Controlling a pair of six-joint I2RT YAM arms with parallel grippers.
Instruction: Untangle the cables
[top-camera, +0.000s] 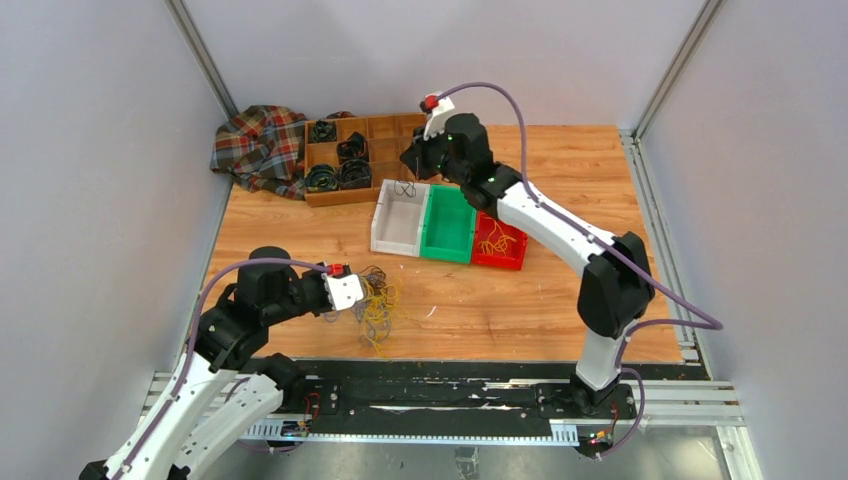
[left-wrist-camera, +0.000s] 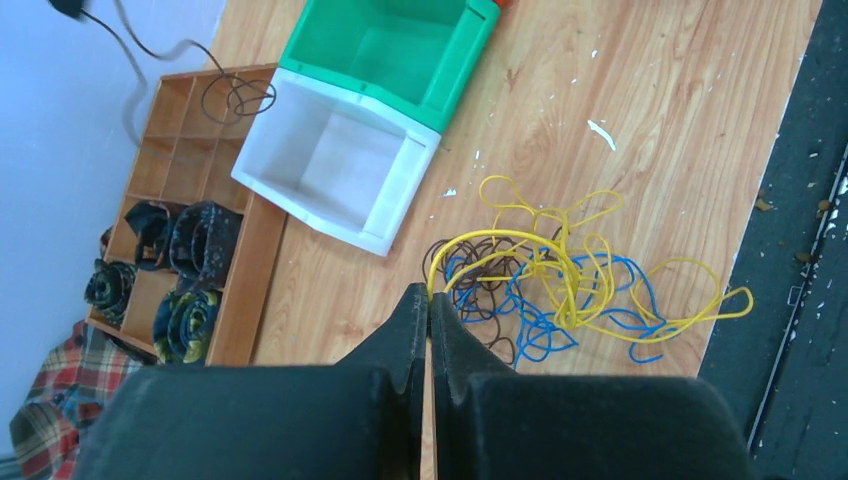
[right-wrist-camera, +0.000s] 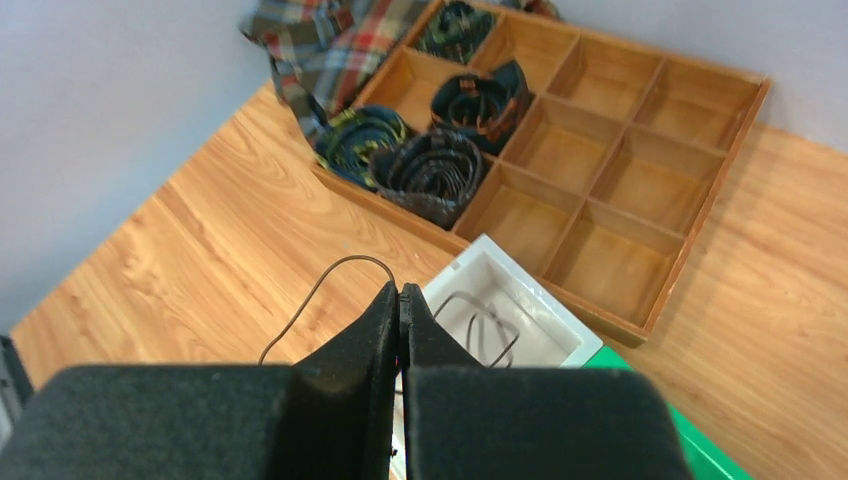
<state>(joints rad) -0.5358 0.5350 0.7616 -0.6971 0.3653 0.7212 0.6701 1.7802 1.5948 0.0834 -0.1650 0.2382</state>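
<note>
The cables (left-wrist-camera: 560, 285) lie in a loose tangle of yellow, blue and brown loops on the wood near the table's front edge, also visible from above as cables (top-camera: 378, 308). My left gripper (left-wrist-camera: 430, 294) is shut on a yellow strand at the tangle's left edge; from above the left gripper (top-camera: 362, 297) sits just left of the pile. My right gripper (right-wrist-camera: 399, 290) is shut on a thin dark cable (right-wrist-camera: 325, 278), whose lower loops (right-wrist-camera: 482, 325) hang above the white bin (right-wrist-camera: 548, 330). From above, the right gripper (top-camera: 410, 163) hovers over that bin's far end.
A white bin (top-camera: 398, 232), a green bin (top-camera: 447, 228) and a red bin (top-camera: 500, 248) holding yellow wires stand side by side mid-table. Behind them is a wooden compartment tray (top-camera: 380, 130) with black coiled bundles (top-camera: 340, 176), and a plaid cloth (top-camera: 258, 145) at the back left.
</note>
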